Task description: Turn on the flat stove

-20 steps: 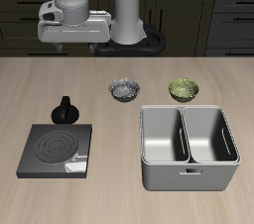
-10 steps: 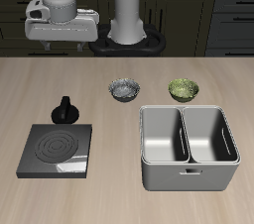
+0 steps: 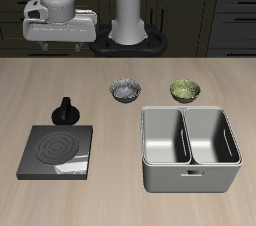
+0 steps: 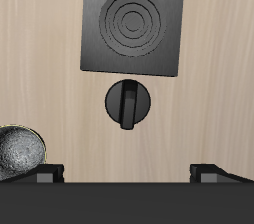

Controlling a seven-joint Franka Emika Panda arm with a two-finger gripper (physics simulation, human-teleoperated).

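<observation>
The flat stove (image 3: 58, 151) is a thin dark grey square plate near the table's front edge. Its ring burner (image 3: 57, 148) is grey, not glowing. Its black round knob (image 3: 66, 112) stands just behind the plate. My gripper (image 3: 63, 48) hangs high above the knob, open and empty, fingers pointing down. In the wrist view the stove (image 4: 132, 25) and the knob (image 4: 127, 104) lie straight below. Both fingertips (image 4: 48, 171) are spread wide apart, and the gripper (image 4: 127, 171) holds nothing.
A grey double-compartment metal tub (image 3: 190, 148) stands beside the stove, near the front edge. A grey patterned bowl (image 3: 125, 90) and a green bowl (image 3: 184, 90) sit behind the tub. The grey bowl also shows in the wrist view (image 4: 18, 152).
Since a second ago my gripper has moved sideways and a little up, to above the knob. It has barely moved in the last half second.
</observation>
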